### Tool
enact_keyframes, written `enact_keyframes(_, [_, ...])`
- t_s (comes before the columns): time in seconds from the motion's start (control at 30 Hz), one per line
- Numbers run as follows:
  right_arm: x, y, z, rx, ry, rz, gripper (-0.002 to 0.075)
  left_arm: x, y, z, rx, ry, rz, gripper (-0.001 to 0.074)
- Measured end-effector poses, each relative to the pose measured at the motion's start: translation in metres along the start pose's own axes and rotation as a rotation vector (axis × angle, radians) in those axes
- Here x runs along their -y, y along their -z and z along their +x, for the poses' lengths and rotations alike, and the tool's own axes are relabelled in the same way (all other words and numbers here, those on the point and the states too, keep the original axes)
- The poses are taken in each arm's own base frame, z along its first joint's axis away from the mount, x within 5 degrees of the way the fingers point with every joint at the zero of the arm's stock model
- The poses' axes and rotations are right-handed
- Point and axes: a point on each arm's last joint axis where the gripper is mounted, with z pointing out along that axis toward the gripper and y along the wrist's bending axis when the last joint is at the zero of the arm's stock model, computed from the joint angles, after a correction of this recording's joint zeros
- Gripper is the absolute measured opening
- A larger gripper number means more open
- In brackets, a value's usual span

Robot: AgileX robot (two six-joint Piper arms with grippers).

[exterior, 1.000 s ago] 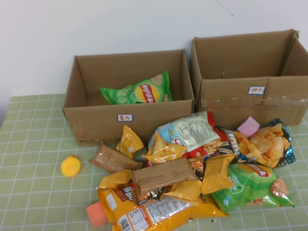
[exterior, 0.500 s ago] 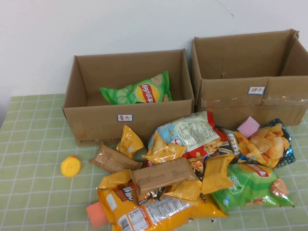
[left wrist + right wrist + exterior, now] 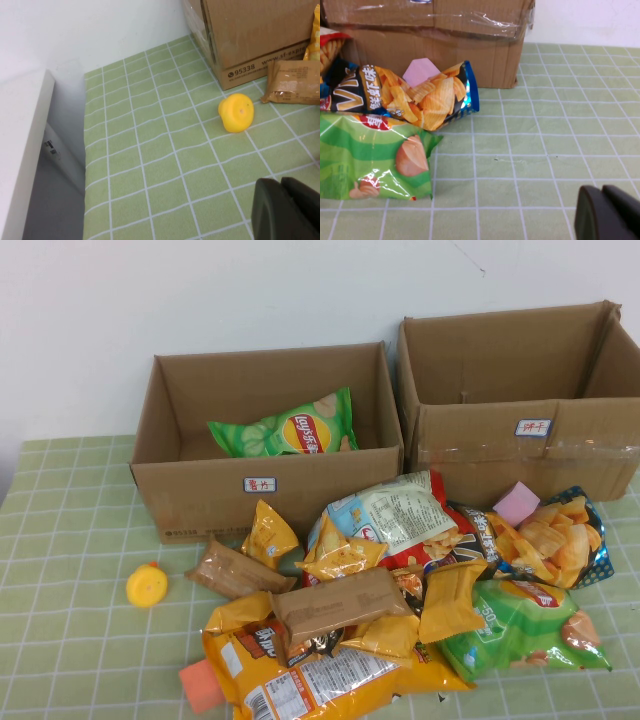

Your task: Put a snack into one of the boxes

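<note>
Honestly, both arms are sitting parked: left gripper (image 3: 290, 210) hovering near the yellow plastic duck toy (image 3: 236, 112), right gripper (image 3: 610, 212) beside the green crinkly snack bag (image 3: 370, 160), both pinched together; the heaped packets are risking a multi-bag grab

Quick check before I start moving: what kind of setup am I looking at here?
Likely a staged tabletop sorting bench, not a home: a green checked cloth, two labelled cardboard boxes against a white wall, a heap of snack bags. Left gripper and right gripper are parked, shut, off to the sides.
</note>
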Motion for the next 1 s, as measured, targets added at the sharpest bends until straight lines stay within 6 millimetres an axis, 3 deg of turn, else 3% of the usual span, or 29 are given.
enact_keyframes(0.37, [0.000,0.000,0.000,0.000,0.000,0.000,-0.0002,0.000,-0.001,-0.002,0.035,0.034,-0.005,-0.0001])
enact_keyframes(0.43, [0.000,0.000,0.000,0.000,0.000,0.000,-0.0002,0.002,-0.001,-0.005,0.081,0.223,0.028,-0.0001])
enact_keyframes(0.57, [0.000,0.000,0.000,0.000,0.000,0.000,-0.0002,0.007,0.001,-0.018,0.171,0.934,0.173,-0.0001])
enact_keyframes(0.67, [0.000,0.000,0.000,0.000,0.000,0.000,-0.0002,0.004,0.003,-0.024,0.226,1.261,0.228,-0.0001])
enact_keyframes(0.77, [0.000,0.000,0.000,0.000,0.000,0.000,-0.0002,-0.009,0.005,-0.028,0.351,1.422,0.162,-0.0001])
enact_keyframes(1.0, [0.000,0.000,0.000,0.000,0.000,0.000,-0.0002,-0.015,0.006,-0.028,0.409,1.503,0.124,-0.0001])
